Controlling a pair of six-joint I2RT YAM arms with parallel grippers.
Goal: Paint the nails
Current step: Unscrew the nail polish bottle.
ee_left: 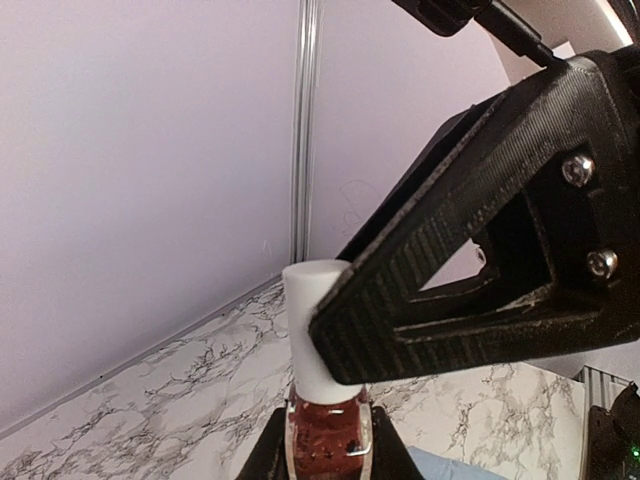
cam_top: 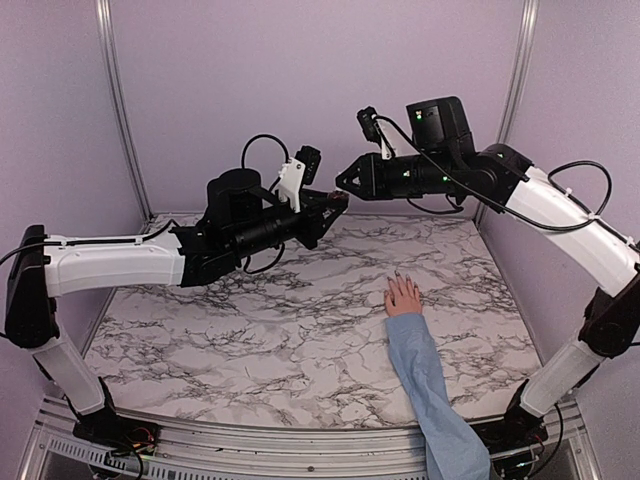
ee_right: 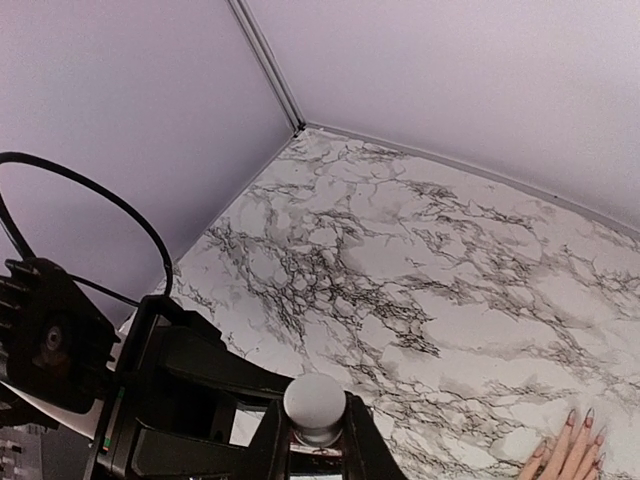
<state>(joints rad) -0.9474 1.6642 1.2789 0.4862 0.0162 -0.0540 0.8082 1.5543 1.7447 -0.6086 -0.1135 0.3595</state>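
Lilac walls (cam_top: 300, 80), white marbled desk (cam_top: 250, 320). Aloft, the left pincer (cam_top: 335, 203) clamps a small dark-red glass bottle (ee_left: 328, 435); the right pincer (cam_top: 346, 183) clamps its white cylindrical cap (ee_left: 305, 300), likely to unscrew. Below, a blue-sleeved pinkish hand (cam_top: 404, 297) lies flat, nails (cam_top: 398, 275) forward.

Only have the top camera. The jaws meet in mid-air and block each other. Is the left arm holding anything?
Observer: Yes. The left wrist camera shows a bottle of dark red polish upright between the left jaws, with its white cap on.
Operator: Are the right jaws on that cap?
Observer: The right wrist camera looks down on the cap's round top, and the right jaws sit tight against both sides of it.
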